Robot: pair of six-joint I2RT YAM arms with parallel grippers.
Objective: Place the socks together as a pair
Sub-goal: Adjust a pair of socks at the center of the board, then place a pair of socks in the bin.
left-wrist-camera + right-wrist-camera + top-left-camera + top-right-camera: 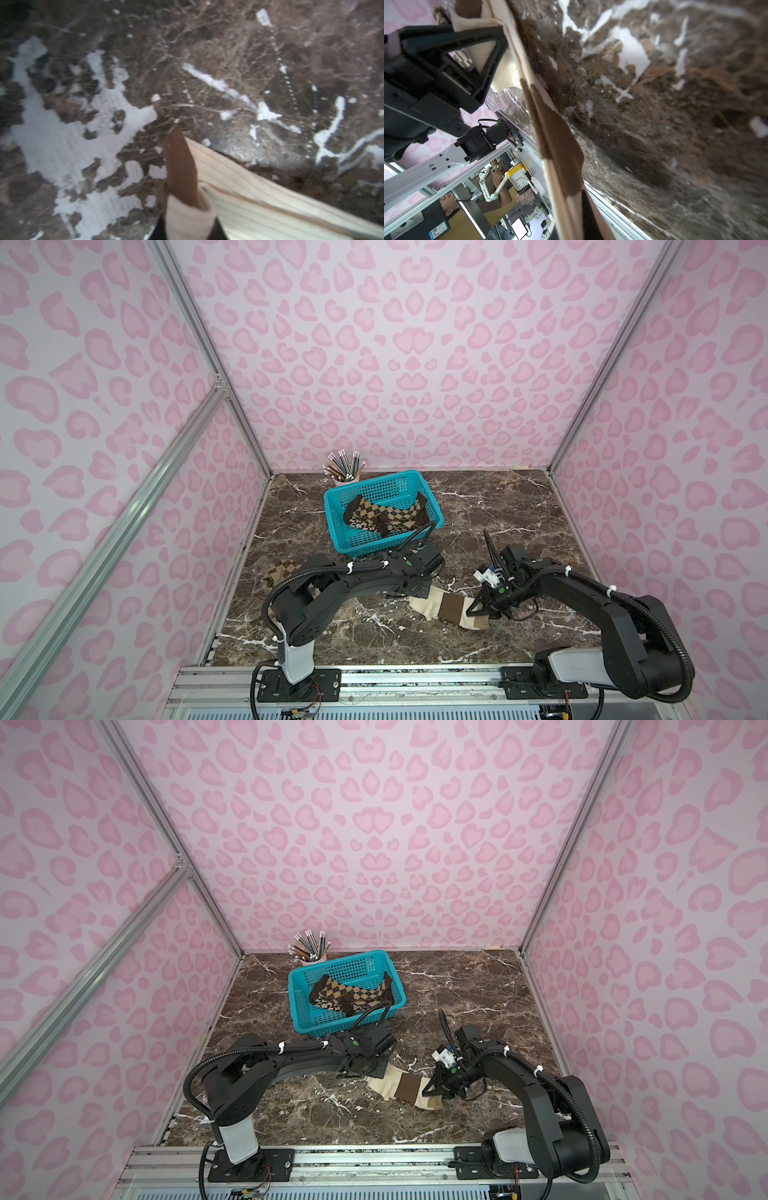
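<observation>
The cream ribbed socks [440, 608] carry a wide brown band and a tan patch at one end. They are held stretched just above the table [519, 510] towards its front edge, two layers overlapping. The left tool [415, 592] is closed and pinches one end. The right tool [478, 608] is closed and pinches the opposite end, beside the tan patch. The socks span the gap between both tools. Some of the argyle socks [386, 514] lie inside the blue basket [332, 506], well apart.
</observation>
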